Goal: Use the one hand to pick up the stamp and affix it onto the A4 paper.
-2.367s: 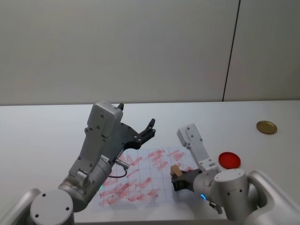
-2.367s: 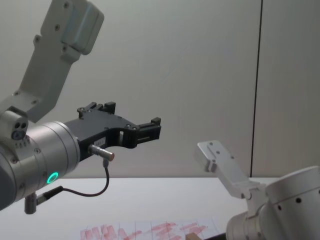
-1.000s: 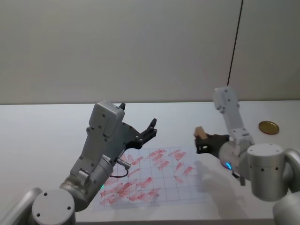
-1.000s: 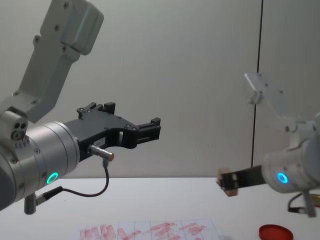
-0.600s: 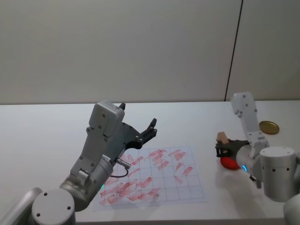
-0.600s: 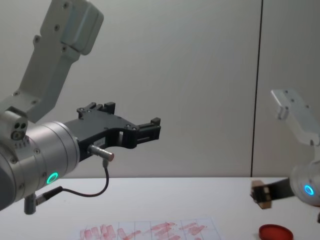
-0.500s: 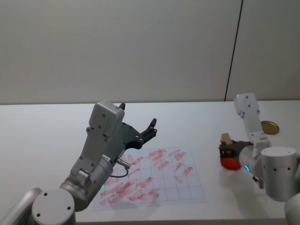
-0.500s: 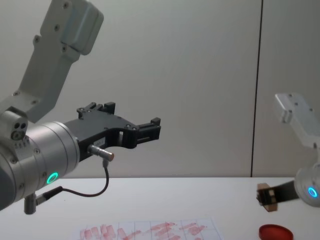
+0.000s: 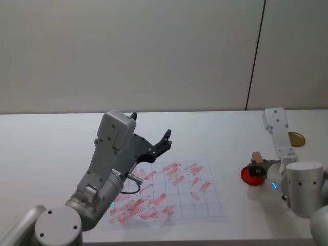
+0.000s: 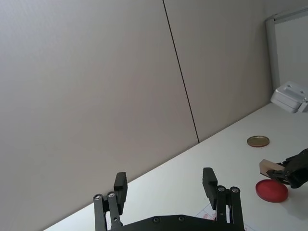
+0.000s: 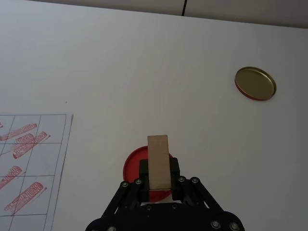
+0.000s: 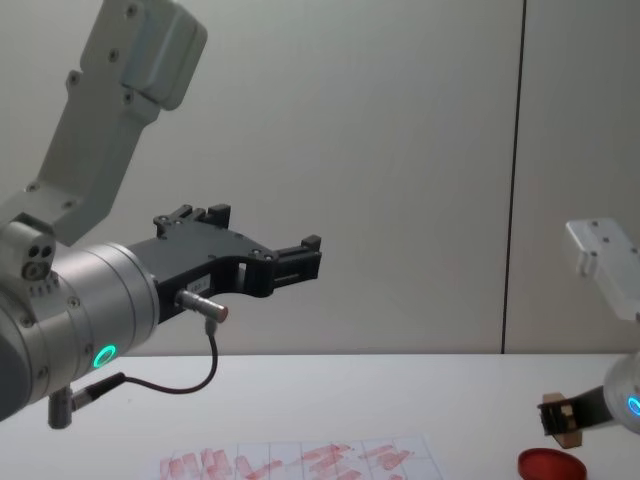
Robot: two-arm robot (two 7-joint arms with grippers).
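My right gripper at right edge of head view, pinching stamp between fingers. Stamp upright, just above red ink pad; contact unclear. In right wrist view stamp sits mid-frame over pad. A4 paper at lower centre, well apart from stamp. Gold disc far right on table. My left gripper raised above paper, fingers spread, empty.

ink pad partly hidden behind stamp, paper cut off
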